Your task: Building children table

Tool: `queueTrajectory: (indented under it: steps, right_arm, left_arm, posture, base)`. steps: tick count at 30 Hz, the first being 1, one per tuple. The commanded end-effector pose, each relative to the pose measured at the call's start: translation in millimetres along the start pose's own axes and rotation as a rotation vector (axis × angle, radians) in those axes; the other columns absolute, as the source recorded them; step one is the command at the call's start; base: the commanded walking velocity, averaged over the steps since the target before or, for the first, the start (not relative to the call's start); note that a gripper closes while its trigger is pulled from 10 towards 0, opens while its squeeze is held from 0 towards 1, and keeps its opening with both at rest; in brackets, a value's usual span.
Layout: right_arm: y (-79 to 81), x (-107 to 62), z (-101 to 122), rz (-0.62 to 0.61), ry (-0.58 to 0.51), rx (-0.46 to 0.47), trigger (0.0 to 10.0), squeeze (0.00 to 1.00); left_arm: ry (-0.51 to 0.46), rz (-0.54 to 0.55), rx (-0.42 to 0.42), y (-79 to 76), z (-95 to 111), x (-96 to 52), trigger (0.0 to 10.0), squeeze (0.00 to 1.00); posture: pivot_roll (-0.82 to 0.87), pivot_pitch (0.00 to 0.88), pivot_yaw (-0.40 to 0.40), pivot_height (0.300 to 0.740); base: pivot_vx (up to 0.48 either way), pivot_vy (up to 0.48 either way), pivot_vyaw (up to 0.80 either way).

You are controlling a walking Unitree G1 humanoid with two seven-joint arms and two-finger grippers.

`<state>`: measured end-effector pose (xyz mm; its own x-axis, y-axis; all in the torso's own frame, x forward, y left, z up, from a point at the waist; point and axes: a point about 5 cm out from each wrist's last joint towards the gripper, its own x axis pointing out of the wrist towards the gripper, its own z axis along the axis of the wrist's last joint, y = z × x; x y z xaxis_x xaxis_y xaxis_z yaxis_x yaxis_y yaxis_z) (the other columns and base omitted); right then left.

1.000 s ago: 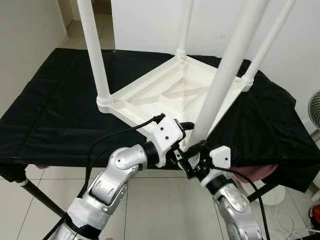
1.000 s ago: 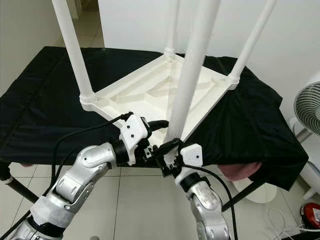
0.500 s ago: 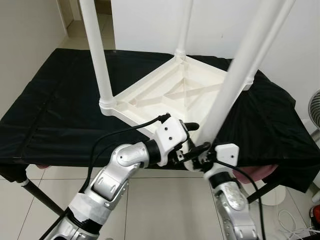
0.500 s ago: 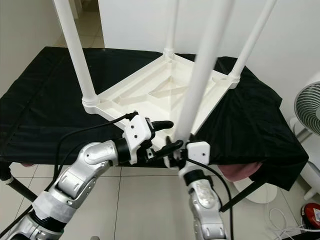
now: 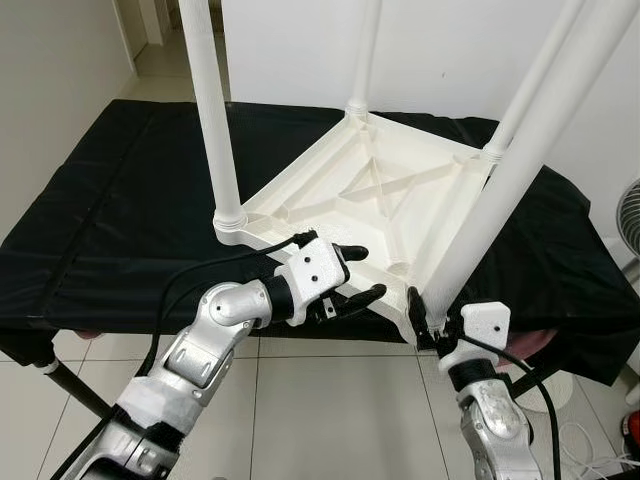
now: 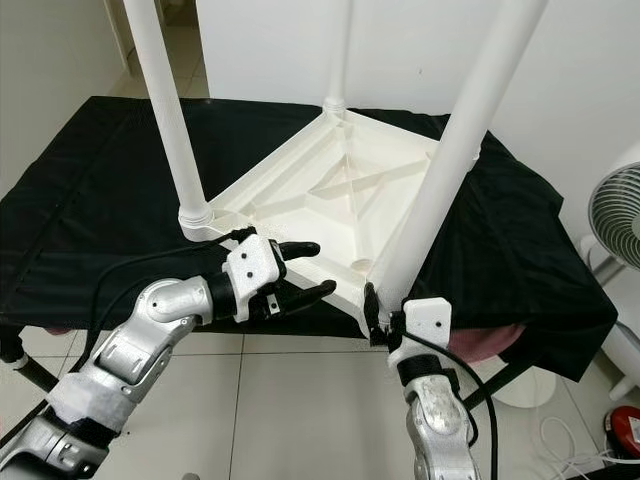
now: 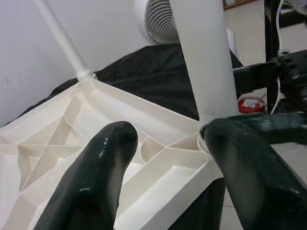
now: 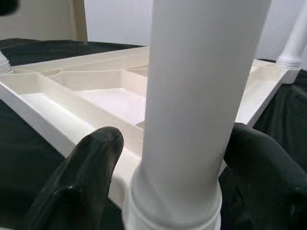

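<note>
White plastic children's table point(image 5: 370, 200) lies upside down on a counter point(image 5: 110, 240) draped in black cloth, its ribbed underside facing up and four white legs standing out of its corners: one at 9 o'clock point(image 5: 215, 110), one at 12 o'clock point(image 5: 365, 50), one at 3 o'clock point(image 5: 535, 75), and the nearest leg point(image 5: 510, 175) at the 6 o'clock corner, which overhangs the counter's front edge. Right hand point(image 6: 385, 318) sits at the foot of that nearest leg, its two black fingers point(image 8: 91, 167) open on either side of the leg just above the collar where it meets the tabletop. Left hand point(image 5: 352, 275) is at 9 o'clock of the right hand, at the table's front edge, with its two fingers point(image 7: 103, 167) spread apart and holding nothing; the tabletop rim lies between and beyond them. A white fan point(image 6: 615, 215) stands on the floor at 3 o'clock, past the counter's end.
</note>
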<state>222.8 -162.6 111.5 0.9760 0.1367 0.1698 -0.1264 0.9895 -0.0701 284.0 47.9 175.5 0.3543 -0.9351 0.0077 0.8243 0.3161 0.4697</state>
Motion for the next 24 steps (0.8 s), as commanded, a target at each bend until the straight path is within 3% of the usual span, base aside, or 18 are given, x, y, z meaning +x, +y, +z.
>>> queueTrajectory:
  steps: [1,7,12,24]
  right_arm:
    - [-1.1,-2.3,3,0.0,-0.011,-0.004,10.0,0.0]
    - [-2.5,-7.6,2,-0.019,0.0,0.0,10.0,0.0]
    - [-4.3,-21.0,-2,-0.058,0.024,0.008,10.0,0.0]
    - [-4.5,-34.7,-3,-0.078,0.049,0.003,10.0,0.0]
  left_arm:
    - [0.011,-0.031,0.037,-2.7,-2,3.6,10.0,0.0]
    - [0.011,-0.062,0.048,-3.9,-3,11.0,10.0,0.0]
    - [0.042,-0.137,0.085,-4.5,-17,28.1,10.0,0.0]
    - [0.144,-0.13,0.091,6.0,-37,33.1,10.0,0.0]
  posture:
    - [-0.08,0.0,-0.038,0.74]
    - [-0.09,0.0,-0.036,0.74]
    - [-0.12,0.0,-0.023,0.74]
    - [-0.16,0.0,-0.003,0.74]
  base:
    - [0.0,0.0,0.0]
    - [0.0,0.0,0.0]
    - [0.0,0.0,0.0]
    - [0.0,0.0,0.0]
